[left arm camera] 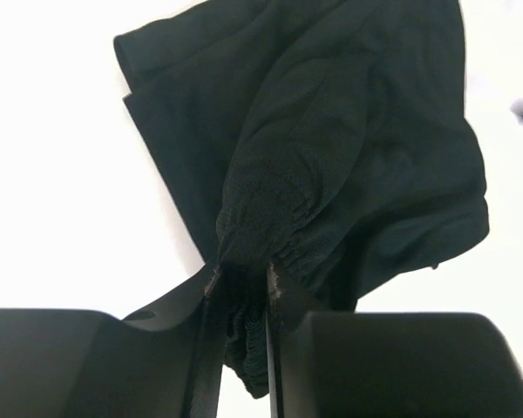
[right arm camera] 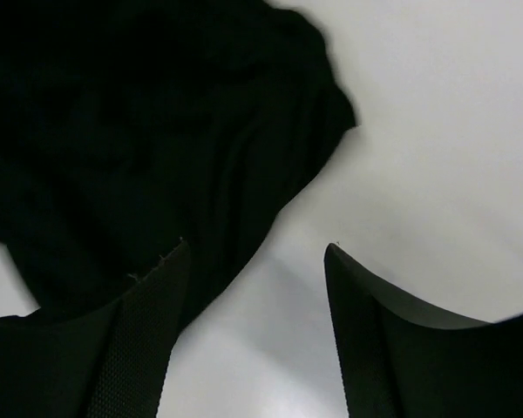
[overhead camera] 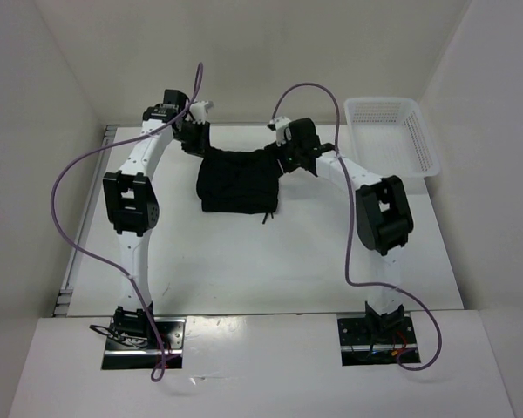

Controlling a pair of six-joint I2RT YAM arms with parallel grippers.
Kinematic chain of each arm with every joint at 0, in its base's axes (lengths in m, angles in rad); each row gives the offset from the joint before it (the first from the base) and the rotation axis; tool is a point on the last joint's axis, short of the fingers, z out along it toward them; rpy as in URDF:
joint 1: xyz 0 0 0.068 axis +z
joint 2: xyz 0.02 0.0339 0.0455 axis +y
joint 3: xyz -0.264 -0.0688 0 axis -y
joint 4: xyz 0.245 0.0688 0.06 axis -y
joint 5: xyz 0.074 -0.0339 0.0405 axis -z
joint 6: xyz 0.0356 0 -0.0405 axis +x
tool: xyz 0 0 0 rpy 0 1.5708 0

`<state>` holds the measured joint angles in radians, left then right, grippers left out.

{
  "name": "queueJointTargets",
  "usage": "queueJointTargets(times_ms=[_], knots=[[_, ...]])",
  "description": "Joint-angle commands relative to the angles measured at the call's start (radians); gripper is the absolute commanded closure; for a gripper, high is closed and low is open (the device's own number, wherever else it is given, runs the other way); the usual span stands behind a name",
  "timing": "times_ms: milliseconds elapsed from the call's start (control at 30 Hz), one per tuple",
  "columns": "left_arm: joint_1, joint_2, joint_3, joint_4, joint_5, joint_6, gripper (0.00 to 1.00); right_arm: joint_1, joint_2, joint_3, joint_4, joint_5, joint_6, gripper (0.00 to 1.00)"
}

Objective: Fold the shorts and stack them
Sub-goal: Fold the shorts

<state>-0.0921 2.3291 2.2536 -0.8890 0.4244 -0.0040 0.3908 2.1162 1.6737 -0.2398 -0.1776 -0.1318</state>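
Folding the shorts (left arm camera: 349,157): left gripper (left arm camera: 242,279) pinches their gathered edge; right gripper (right arm camera: 253,292) gapes empty. Next, likely: lay it flat, release.

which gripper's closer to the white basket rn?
Right. The right gripper is at the basket-side edge of the shorts, with the basket off to its right. The left gripper clamps the shorts' opposite edge, farther away.
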Motion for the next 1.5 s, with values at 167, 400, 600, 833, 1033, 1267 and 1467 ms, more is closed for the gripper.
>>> queueJointTargets(times_ms=[167, 400, 600, 833, 1033, 1267, 1467], knots=[[0.006, 0.125, 0.124, -0.010, 0.025, 0.004, 0.68, 0.174, -0.216, -0.239, -0.038, -0.026, -0.298, 0.37], [0.015, 0.273, 0.259, -0.011, -0.079, 0.004, 0.63, 0.223, -0.203, -0.285, 0.008, 0.015, -0.284, 0.37], [0.015, 0.282, 0.268, -0.021, -0.079, 0.004, 0.62, 0.241, -0.171, -0.328, 0.074, 0.119, -0.272, 0.56], [0.015, 0.282, 0.277, -0.021, -0.108, 0.004, 0.59, 0.309, -0.189, -0.423, 0.085, 0.142, -0.403, 1.00], [0.015, 0.282, 0.297, -0.021, -0.108, 0.004, 0.58, 0.336, -0.268, -0.486, 0.075, 0.133, -0.473, 1.00], [0.015, 0.231, 0.267, -0.039, -0.108, 0.004, 0.45, 0.336, -0.286, -0.474, 0.105, 0.196, -0.482, 0.43], [0.015, 0.089, 0.189, -0.039, -0.079, 0.004, 0.22, 0.307, -0.352, -0.335, 0.031, 0.078, -0.323, 0.34]])
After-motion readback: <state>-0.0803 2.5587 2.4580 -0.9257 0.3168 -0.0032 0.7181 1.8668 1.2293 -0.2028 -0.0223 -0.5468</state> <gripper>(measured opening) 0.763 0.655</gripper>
